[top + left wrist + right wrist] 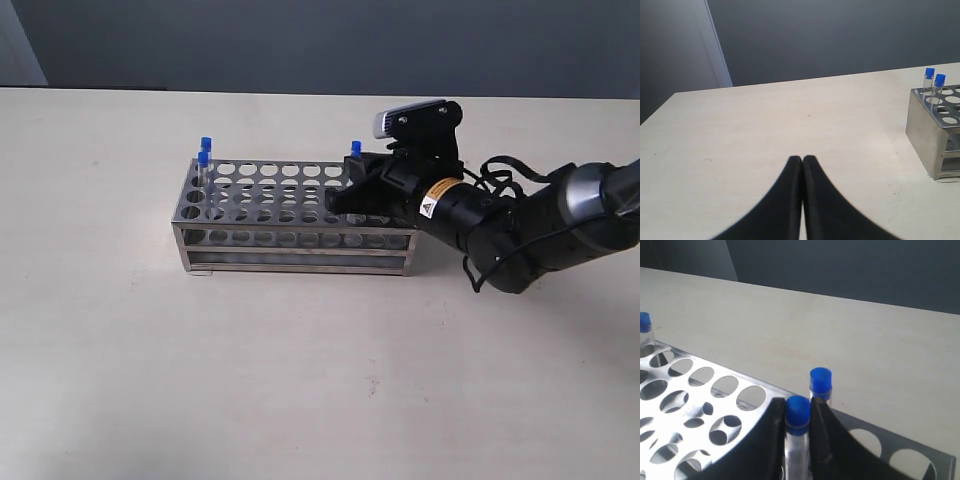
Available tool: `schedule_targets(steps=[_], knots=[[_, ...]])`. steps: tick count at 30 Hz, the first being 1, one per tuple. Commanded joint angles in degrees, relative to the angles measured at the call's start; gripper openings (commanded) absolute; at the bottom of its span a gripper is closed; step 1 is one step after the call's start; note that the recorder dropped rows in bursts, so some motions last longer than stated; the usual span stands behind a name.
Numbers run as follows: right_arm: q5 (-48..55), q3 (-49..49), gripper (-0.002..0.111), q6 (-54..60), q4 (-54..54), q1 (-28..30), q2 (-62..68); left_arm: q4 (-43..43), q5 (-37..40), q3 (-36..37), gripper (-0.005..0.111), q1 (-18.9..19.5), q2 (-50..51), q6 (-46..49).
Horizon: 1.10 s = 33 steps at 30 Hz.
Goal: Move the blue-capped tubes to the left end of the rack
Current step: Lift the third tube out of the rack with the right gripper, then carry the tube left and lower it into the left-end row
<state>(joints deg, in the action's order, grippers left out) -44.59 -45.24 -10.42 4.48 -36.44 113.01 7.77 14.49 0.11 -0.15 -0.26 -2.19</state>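
The silver rack [290, 235] stands mid-table. Two blue-capped tubes [204, 152] stand in holes at its left end, also seen in the left wrist view as caps [935, 77] above the rack's end wall [926, 131]. A third tube [355, 149] stands at the back near the right end. My right gripper [345, 196] hovers over the rack's right part and is shut on the fourth tube [798, 416], gripped just below its cap; the third tube [820, 380] stands right behind it. My left gripper [802, 160] is shut and empty, above bare table left of the rack, out of the exterior view.
The rack's top plate [695, 390] has many vacant holes between the two ends. The right arm [540, 225] stretches in from the right edge over the pale tabletop [300, 380]. A dark wall [840, 35] lies beyond the table's far edge.
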Motion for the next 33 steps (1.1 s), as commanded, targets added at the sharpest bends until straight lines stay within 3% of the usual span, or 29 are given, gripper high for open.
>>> schedule_targets(steps=[1, 8, 16, 20, 33], knots=[[-0.58, -0.23, -0.001, -0.27, 0.15, 0.35, -3.85, -0.01, -0.77, -0.11, 0.000, -0.39, 0.26, -0.17], [1.63, -0.23, -0.001, -0.15, 0.84, 0.35, -10.31, -0.01, -0.77, -0.11, 0.000, -0.39, 0.26, -0.17], [4.70, -4.12, -0.001, -5.04, 10.09, -0.25, -15.01, -0.01, -0.77, -0.11, 0.000, -0.39, 0.26, -0.17], [8.48, -9.04, -0.001, -8.34, 15.61, -3.62, -13.94, -0.01, -0.77, -0.11, 0.000, -0.39, 0.26, -0.17], [9.64, -21.73, -0.001, -8.34, 16.02, -14.47, -1.56, -0.01, -0.77, -0.11, 0.000, -0.39, 0.26, -0.17]])
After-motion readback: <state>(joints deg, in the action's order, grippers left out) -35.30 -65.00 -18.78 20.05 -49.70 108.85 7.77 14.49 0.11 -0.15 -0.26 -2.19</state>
